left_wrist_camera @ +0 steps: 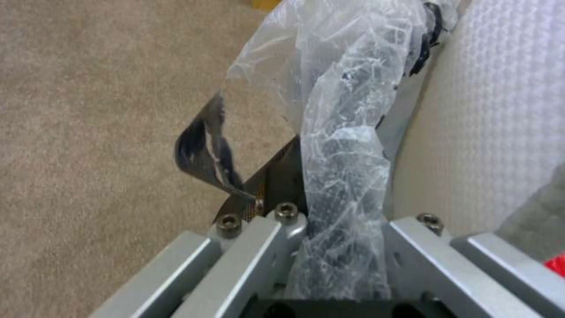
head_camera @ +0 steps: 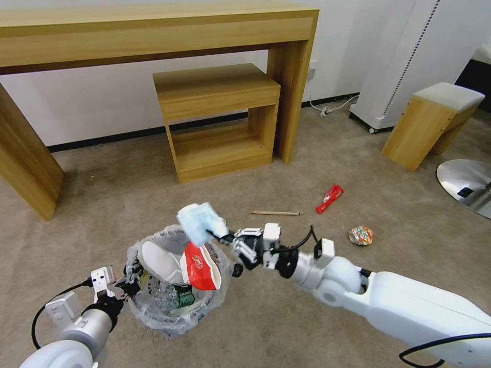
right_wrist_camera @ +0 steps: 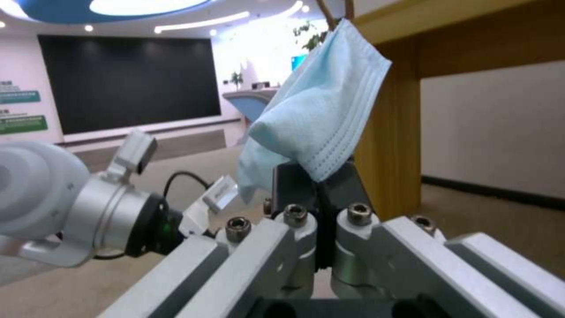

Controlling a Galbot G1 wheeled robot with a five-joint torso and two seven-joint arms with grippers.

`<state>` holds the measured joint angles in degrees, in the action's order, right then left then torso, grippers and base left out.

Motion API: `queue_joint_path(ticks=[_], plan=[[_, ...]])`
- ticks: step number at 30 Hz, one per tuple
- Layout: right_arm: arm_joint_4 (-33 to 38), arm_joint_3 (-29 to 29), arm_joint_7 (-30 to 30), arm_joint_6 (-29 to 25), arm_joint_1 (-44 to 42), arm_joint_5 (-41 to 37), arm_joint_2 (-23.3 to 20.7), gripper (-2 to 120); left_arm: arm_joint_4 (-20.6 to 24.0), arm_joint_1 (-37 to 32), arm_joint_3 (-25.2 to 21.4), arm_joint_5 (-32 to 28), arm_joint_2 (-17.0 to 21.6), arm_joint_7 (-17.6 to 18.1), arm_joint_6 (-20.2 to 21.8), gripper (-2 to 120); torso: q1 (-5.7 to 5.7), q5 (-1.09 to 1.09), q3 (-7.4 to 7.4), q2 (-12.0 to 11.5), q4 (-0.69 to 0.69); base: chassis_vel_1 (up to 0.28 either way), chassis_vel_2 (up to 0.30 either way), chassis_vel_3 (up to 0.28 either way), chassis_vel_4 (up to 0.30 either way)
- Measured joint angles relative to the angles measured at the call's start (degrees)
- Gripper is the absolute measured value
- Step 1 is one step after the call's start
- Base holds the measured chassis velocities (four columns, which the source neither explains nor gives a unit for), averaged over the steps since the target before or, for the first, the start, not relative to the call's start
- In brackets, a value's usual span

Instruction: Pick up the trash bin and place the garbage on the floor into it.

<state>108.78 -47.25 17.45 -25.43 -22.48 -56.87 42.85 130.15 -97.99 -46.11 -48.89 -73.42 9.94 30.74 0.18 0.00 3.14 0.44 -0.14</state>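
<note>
The right gripper (head_camera: 221, 236) hangs just above the far rim of the trash bin (head_camera: 153, 312), its fingers (right_wrist_camera: 306, 185) pinched tight on one edge of a blue mask (head_camera: 200, 223). The mask (right_wrist_camera: 318, 128) sticks up and out past the fingertips, crumpled, over the bin's opening and clear of what lies inside.

The left gripper (head_camera: 130, 283) is at the bin's near-left rim. Its fingers (left_wrist_camera: 259, 247) are closed on the rim, with the crinkly plastic bag (left_wrist_camera: 341, 176) bunched between them. The bin sits low over the beige floor (head_camera: 255, 327); I cannot tell whether its base touches the carpet.

Inside the bin lie a white slipper (head_camera: 161, 261), a crushed red paper cup (head_camera: 200, 267) leaning on the far-right side, and a green-label bottle (head_camera: 179, 297) lower down.

Still on the floor, well to the right of the bin, are 3 pieces: a wooden stick (head_camera: 275, 212), a red wrapper (head_camera: 329, 198) beyond it, and a crushed can (head_camera: 361, 235) nearer the right arm. A wooden table (head_camera: 153, 36) stands against the wall behind.
</note>
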Motion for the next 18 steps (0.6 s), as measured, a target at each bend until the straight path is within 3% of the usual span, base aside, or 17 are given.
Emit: queue_joint_path(ticks=[18], plan=[[-5.5, -8.6, -7.3, 2.5, 2.2, 2.2, 6.7, 0, 3.3, -2.3, -0.5, 0.0, -1.0, -0.5, 0.2, 1, 0.0, 0.0, 0.0, 0.0, -0.01, 0.0, 0.0, 0.0, 0.0]])
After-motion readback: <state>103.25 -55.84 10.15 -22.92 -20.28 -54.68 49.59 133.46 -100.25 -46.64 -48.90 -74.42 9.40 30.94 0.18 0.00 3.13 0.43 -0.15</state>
